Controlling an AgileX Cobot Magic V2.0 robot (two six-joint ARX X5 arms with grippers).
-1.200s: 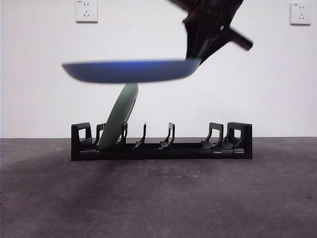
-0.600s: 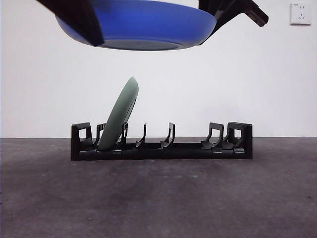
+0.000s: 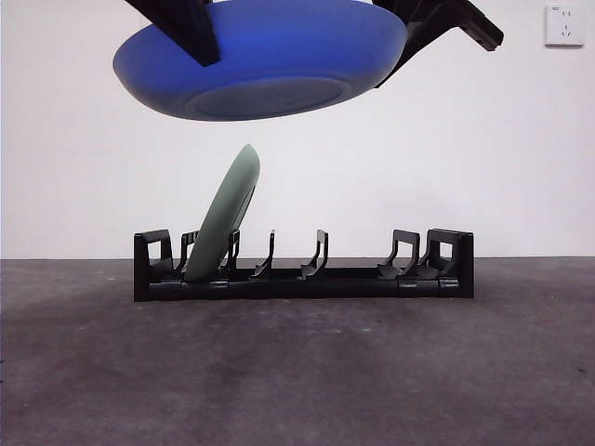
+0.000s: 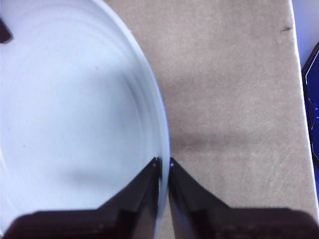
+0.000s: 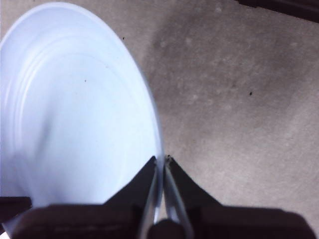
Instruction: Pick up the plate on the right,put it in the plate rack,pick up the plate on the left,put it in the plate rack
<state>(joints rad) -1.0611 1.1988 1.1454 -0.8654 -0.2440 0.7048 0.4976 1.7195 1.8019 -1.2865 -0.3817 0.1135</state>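
Front view shows the surface (image 3: 297, 372) first, dark and broad, with the plate rack (image 3: 303, 268) standing long and low across it and the blue plate (image 3: 265, 60) hanging high above that, well clear of the prongs. We read the plate as stiff and fairly light, with a smooth glazed skin that could slip, and probably breakable if dropped. Its thin rim is the only sensible place to take hold, and both tools grip there: the left tool (image 4: 163, 167) is clenched on the rim in the left wrist view, and the right tool (image 5: 163, 162) is clenched on the opposite rim in the right wrist view. With two edge pinches, we judge the plate must be tilted toward upright before it can go between prongs. The rack already holds one thing, a pale green plate (image 3: 225, 218), leaning in a slot near one end. Its other slots stand open, so we would aim for the neighbouring gap and lower slowly.
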